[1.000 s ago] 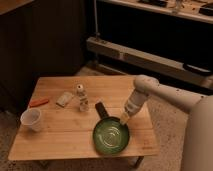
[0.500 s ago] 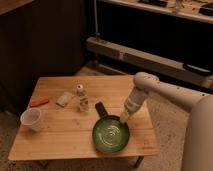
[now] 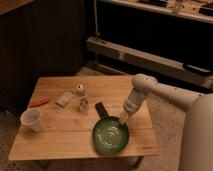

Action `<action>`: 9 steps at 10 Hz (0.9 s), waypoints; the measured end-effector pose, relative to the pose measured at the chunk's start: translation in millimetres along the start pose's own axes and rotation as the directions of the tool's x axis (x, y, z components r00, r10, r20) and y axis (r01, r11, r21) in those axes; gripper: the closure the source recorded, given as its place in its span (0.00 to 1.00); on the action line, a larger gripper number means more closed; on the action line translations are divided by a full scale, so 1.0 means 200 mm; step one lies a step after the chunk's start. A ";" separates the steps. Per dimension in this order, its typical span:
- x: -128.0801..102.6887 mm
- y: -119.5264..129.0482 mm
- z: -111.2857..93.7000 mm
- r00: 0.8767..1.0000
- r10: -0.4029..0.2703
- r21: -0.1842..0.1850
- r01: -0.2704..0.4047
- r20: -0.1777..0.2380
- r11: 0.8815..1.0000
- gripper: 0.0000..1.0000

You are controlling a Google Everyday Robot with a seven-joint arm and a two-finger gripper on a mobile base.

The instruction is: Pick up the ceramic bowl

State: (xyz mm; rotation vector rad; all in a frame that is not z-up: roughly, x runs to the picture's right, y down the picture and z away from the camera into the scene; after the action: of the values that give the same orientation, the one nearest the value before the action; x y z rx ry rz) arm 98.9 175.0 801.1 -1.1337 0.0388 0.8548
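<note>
One hand (image 3: 122, 119), one ceramic bowl (image 3: 110, 136), one cup (image 3: 31, 120)

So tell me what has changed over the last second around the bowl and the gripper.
Nothing has visibly changed. The gripper stays low at the far right rim of the ceramic bowl, and the bowl rests in the same spot on the table. The white cup and the small black object have not moved either.
</note>
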 end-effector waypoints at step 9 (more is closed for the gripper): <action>-0.01 0.24 -0.03 0.998 -0.032 -0.183 0.041 0.051 0.982 0.85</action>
State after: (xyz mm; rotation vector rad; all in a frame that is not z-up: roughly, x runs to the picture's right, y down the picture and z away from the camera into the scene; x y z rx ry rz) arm 70.3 176.5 763.1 -1.2824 -0.1026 0.8662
